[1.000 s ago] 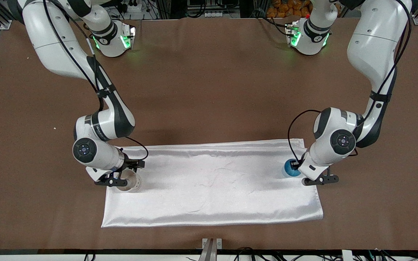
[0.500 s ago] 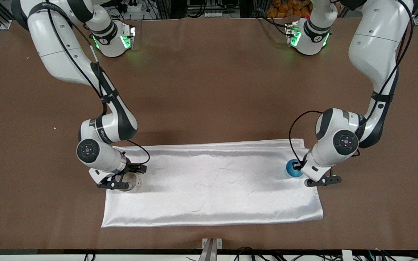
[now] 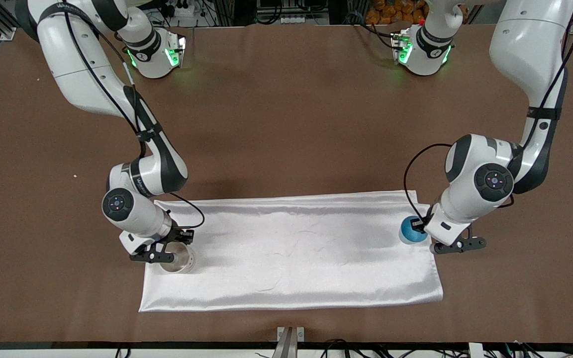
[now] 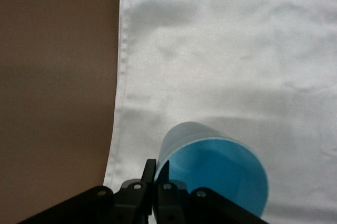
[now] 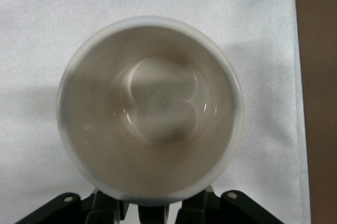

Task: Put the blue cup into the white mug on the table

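Left claw (image 3: pixel 420 226): pressed together on the rim of the cup (image 3: pixel 410 229), one finger inside, one outside. Cup is over the cloth (image 3: pixel 291 251), at its 3 o'clock end.

Right claw (image 3: pixel 166 250): at the rim of the mug (image 3: pixel 179 260), at the cloth's 9 o'clock end; grip cannot be told.

Worktop (image 3: pixel 286 124): bare brown.

Step, as judged: lift cup straight, keep it level, carry toward the mug; right claw steadies the mug.
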